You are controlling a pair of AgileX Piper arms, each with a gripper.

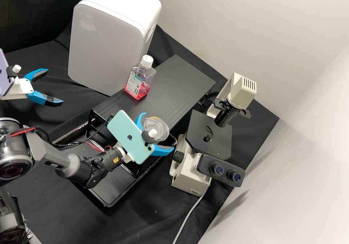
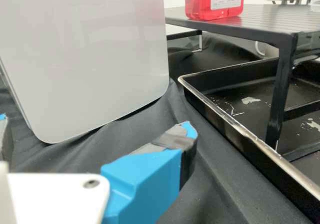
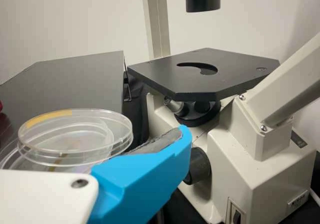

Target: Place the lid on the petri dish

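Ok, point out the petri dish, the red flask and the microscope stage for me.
petri dish (image 3: 70, 136): right wrist view, on its clear top face.
red flask (image 1: 139, 81): high view, on its labelled body.
microscope stage (image 3: 232, 76): right wrist view, on the black plate beside the hole.

Right tool and left tool: white body, bright blue fingers, dark grey pads. Petri dish between the right tool's fingers: clear, yellow strip on the rim. Phone behind right tool: mint green. Flask beyond it: clear, red liquid, white cap, white-and-teal label. Shelf: black, fine parallel ridges. Tray: black, pale scuffs. Box ahead of left tool: plain white. Microscope: off-white body, black stage, blue-tinted eyepiece lenses. Worktop cloth: black.
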